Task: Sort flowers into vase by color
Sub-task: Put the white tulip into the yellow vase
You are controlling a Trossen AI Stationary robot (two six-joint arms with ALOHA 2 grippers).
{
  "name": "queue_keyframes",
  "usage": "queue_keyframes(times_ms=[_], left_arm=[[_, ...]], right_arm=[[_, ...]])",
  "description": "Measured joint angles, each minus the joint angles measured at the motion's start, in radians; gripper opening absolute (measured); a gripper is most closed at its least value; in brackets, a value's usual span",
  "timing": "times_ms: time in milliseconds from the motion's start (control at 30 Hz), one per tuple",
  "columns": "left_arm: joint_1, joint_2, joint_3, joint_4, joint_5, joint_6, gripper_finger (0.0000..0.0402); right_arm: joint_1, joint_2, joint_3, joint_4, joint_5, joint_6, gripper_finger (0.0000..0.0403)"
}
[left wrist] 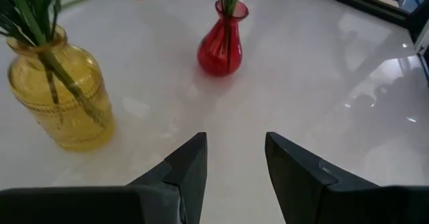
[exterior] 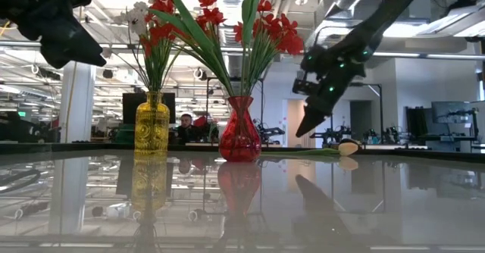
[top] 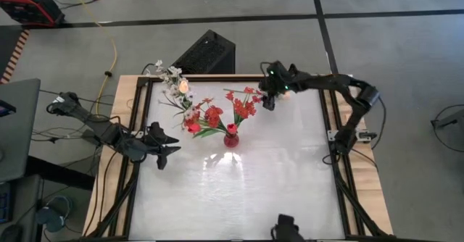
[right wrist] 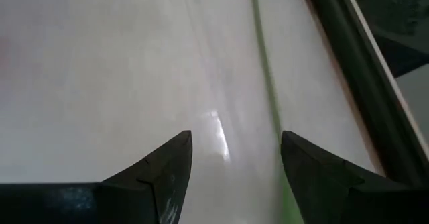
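The left gripper [left wrist: 234,160] hangs with jaws parted and empty; ahead of them stand a yellow vase [left wrist: 60,93] and a red vase [left wrist: 222,39], both holding red flowers [exterior: 269,26]. The right gripper [right wrist: 236,160] hovers released, a green stem [right wrist: 267,70], probably the peach tulip's [exterior: 348,148], lying just inside one finger.

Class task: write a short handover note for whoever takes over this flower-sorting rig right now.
Left gripper: open, empty, hovering near the yellow vase.
Right gripper: open, empty, above a green stem lying on the table's far side.
Done: red flowers stand in the red vase; the yellow vase holds red and white flowers.
Left: the peach tulip lying on the table still needs a vase.
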Motion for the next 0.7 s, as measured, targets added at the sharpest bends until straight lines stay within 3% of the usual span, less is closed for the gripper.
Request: queue_keyframes(times_ms=[200, 467, 567, 700], left_arm=[[0.0, 0.0, 0.0, 0.002, -0.016, 0.042, 0.0139], [0.0, 0.0, 0.0, 0.001, -0.004, 0.059, 0.0139], [0.0, 0.0, 0.0, 0.002, 0.017, 0.058, 0.0139], [0.0, 0.0, 0.0, 0.001, 0.02, 0.062, 0.0139]], right_arm=[[-0.06, 0.171, 0.18, -0.139, -0.015, -0.042, 0.0255], [-0.082, 0.293, 0.303, -0.195, -0.009, -0.056, 0.0248], [-0.084, 0.309, 0.33, -0.269, -0.008, -0.073, 0.0217], [-0.073, 0.305, 0.329, -0.344, 0.021, -0.094, 0.0132]])
